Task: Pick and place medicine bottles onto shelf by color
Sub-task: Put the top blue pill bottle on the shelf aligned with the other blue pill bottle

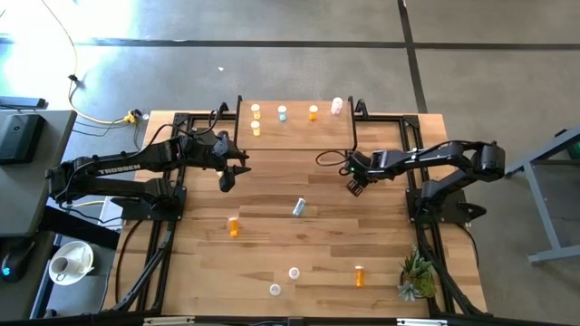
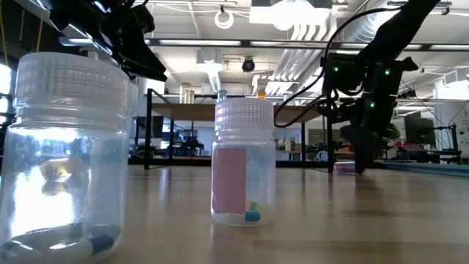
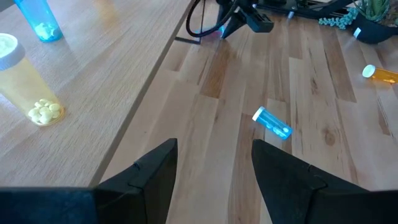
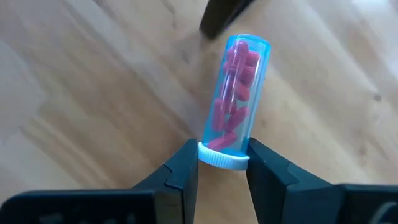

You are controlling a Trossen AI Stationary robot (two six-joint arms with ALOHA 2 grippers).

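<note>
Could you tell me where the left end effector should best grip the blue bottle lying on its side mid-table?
Grip the blue bottle across its round barrel, coming straight down from above: it lies flat, cap end free, with bare wood around. The left end effector is open.

My arms are matte black, jointed; white "TROSSEN" lettering marks my left arm [image 1: 109, 168]; black cables loop off my right arm [image 1: 435, 156].

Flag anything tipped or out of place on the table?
Three bottles lie on their sides: a blue bottle mid-table, an orange bottle to its left, another orange one near the plant. The right gripper grips a pink-pill bottle by its cap. No spills visible.
</note>
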